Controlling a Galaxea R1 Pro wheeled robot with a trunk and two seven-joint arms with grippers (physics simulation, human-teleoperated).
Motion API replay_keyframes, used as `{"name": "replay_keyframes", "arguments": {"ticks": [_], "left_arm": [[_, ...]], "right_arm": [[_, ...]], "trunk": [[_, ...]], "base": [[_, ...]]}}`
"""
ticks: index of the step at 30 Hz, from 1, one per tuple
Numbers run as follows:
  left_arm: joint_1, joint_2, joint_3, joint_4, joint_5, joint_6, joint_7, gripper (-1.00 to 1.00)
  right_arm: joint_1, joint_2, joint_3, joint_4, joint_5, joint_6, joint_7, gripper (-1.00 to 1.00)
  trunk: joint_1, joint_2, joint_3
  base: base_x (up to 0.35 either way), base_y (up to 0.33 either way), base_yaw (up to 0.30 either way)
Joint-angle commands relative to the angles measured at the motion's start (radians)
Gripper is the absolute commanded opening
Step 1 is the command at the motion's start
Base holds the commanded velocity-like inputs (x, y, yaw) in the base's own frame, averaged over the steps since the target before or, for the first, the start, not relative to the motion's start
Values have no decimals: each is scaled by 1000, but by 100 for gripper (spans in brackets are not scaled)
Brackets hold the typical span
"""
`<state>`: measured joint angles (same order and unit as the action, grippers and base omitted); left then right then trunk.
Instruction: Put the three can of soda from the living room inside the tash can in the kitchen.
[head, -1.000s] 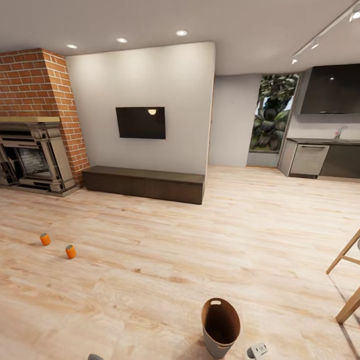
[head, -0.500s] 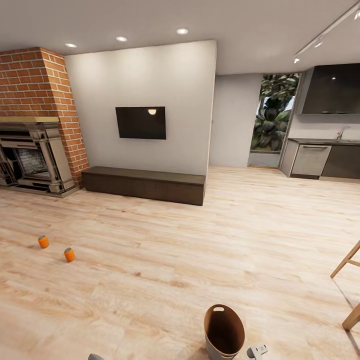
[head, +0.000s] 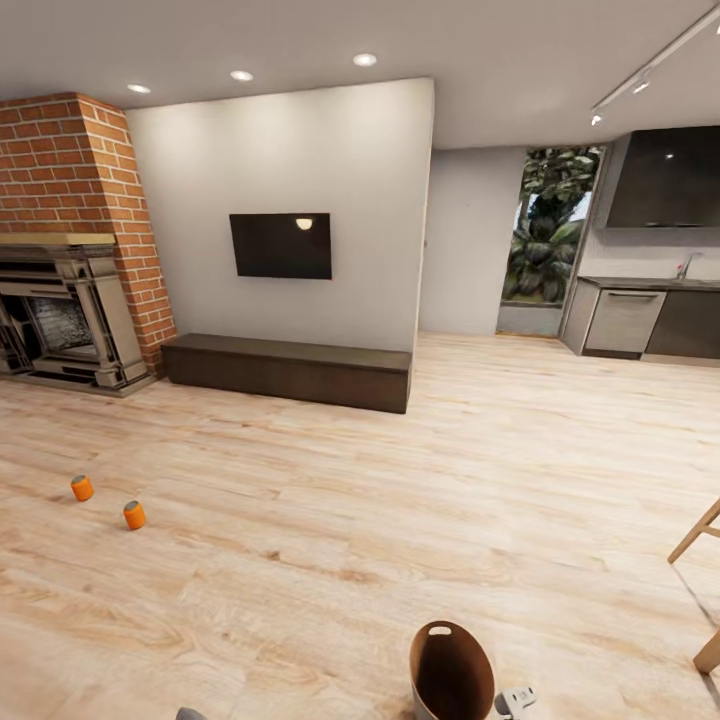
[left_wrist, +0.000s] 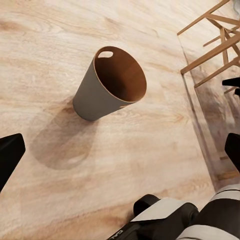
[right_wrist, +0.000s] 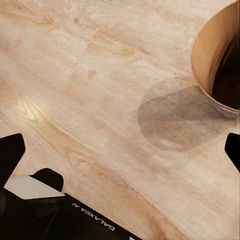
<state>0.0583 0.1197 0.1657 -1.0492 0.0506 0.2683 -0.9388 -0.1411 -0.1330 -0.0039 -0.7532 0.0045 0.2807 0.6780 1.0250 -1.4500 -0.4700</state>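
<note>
Bin (head: 452, 672) upright on floor (head: 400, 520), just beside right end effector (head: 517, 702). Two orange cans (head: 134, 515) close together, far left. Both end effectors' fingers spread, holding nothing.

The right claw (right_wrist: 120, 150) is hanging over the light wood plank floor (right_wrist: 90, 75), its two dark fingertips (right_wrist: 11, 155) sitting wide apart at opposite edges with nothing between them. The tash can (right_wrist: 210, 65) is standing on the floor beside it, its copper-brown rim and dark inside showing, casting a round shadow on the planks.
</note>
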Motion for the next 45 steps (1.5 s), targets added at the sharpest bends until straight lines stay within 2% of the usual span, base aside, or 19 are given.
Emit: {"name": "replay_keyframes", "arguments": {"ticks": [1, 7, 8, 10, 12, 13, 14, 19, 22, 24, 27, 28, 32, 39, 45], "left_arm": [[0, 0, 0, 0, 0, 0, 0, 100], [0, 0, -2, 0, 1, 0, 0, 100], [0, 0, -4, -1, 1, 0, -1, 100], [0, 0, -5, -10, 1, 0, -1, 100], [0, 0, -5, -28, 1, 0, -2, 100], [0, 0, -6, -50, 1, 0, -6, 100], [0, 0, -6, -50, 1, 0, -6, 100], [0, -1, -9, -87, 1, 1, -38, 100], [0, -1, -10, -97, 2, 1, -59, 100], [0, 0, -11, -102, 1, 2, -77, 100], [0, 0, -10, -102, 0, 2, -80, 100], [0, 0, -10, -102, 0, 2, -81, 100], [0, 0, -9, -102, 0, 2, -82, 100], [0, 0, -7, -101, -1, 2, -83, 100], [0, 0, -6, -101, -1, 2, -83, 100]], "right_arm": [[0, -9, -1, -33, 0, 2, 0, 100], [0, -28, -16, -194, 2, 14, -4, 100], [-3, -30, -28, -248, 3, 35, -19, 100], [-14, -31, -32, -278, 3, 57, -51, 100], [-33, -31, -35, -297, 4, 76, -110, 100], [-55, -31, -36, -308, 4, 89, -192, 100], [-55, -31, -36, -308, 4, 89, -192, 100], [-111, -28, -37, -305, 3, 107, -396, 100], [-151, -24, -36, -259, 2, 110, -472, 100], [-250, -19, -36, -56, 1, 96, -565, 100], [-301, -18, -36, 55, 2, 64, -600, 100], [-338, -17, -36, 133, 2, 37, -624, 100], [-399, -9, -36, 261, 3, 3, -660, 100], [-438, 10, -35, 349, 4, -18, -685, 100], [-445, 14, -35, 365, 5, -30, -690, 100]], "trunk": [[0, 0, 0], [0, 0, 0], [0, 0, 0], [0, 0, 0], [0, 0, 0], [0, 0, 0], [0, 0, 0], [0, 0, 0], [0, 0, 0], [0, 0, 0], [0, 0, 0], [0, 0, 0], [0, 0, 0], [0, 0, 0], [0, 0, 0]], "base": [[3, 0, 0], [2, 0, 0], [0, 0, 0], [0, 0, 0], [0, 0, 0], [0, 0, 0], [0, 0, 0], [0, 0, 0], [0, 0, 0], [0, 0, 0], [0, 0, 0], [0, 0, 0], [0, 0, 0], [64, 0, 0], [248, 0, 0]]}}
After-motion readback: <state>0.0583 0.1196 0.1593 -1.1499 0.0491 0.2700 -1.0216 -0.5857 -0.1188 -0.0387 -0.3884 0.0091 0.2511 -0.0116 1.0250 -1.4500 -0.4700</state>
